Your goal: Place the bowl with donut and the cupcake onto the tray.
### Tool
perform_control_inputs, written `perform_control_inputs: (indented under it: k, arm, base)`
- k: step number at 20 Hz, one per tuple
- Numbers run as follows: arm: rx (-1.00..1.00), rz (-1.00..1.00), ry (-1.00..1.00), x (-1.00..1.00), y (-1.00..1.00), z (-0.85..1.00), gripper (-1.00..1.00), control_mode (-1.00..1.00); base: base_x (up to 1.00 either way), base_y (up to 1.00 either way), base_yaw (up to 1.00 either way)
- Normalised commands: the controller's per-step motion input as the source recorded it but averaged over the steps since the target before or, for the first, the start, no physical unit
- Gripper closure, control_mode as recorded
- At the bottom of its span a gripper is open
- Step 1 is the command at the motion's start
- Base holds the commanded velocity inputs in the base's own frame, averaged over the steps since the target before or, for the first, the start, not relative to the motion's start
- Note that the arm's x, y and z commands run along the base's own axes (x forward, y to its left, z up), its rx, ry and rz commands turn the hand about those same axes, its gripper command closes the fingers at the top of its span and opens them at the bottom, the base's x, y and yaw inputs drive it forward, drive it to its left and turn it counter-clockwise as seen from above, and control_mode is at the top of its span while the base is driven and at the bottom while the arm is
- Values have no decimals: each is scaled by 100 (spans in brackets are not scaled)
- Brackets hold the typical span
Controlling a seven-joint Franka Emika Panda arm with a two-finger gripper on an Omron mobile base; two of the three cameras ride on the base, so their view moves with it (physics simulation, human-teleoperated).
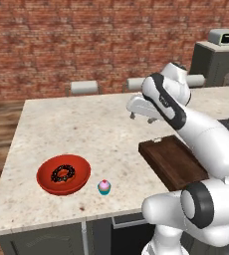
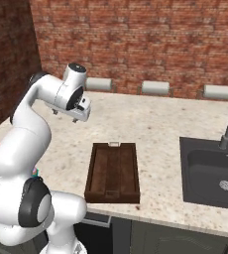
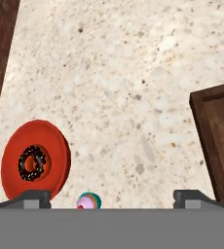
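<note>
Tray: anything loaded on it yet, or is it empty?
Empty. The tray shows bare wood inside. The bowl with the donut and the cupcake sit on the counter, apart from it.

The bowl (image 1: 63, 174) is plain red, a shade darker inside. The donut (image 1: 62, 174) wears dark chocolate icing flecked with light sprinkles. The cupcake (image 1: 104, 187) has a teal wrapper, pink frosting and a red top. The tray (image 2: 112, 171) is dark brown wood with visible grain and a pale metal handle at its far end. The counter (image 1: 86, 129) is cream stone speckled with brown and grey flecks. The sink (image 2: 212, 172) is dark grey, its drain lighter. The wall (image 1: 86, 40) is red-brown brick with pale mortar lines. The arm (image 1: 196, 144) is white with dark joints.
</note>
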Motion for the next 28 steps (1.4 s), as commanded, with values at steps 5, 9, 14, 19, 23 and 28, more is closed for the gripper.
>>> perform_control_inputs:
  k: [5, 9, 14, 19, 23, 28]
  arm:
    - [6, 0, 6, 0, 52, -20, -100, -100]
    - [6, 2, 8, -19, 51, -45, -100, -100]
    - [5, 2, 10, -9, 52, -35, -100, -100]
    - [4, 3, 4, 0, 34, -33, -100, -100]
    - [1, 1, 0, -4, 36, -36, -100, -100]
    - [3, 1, 0, 0, 33, -35, -100, -100]
  base:
    - [0, 0, 0]
    - [0, 0, 0]
    - [0, 0, 0]
    - [0, 0, 0]
    - [0, 0, 0]
    - [0, 0, 0]
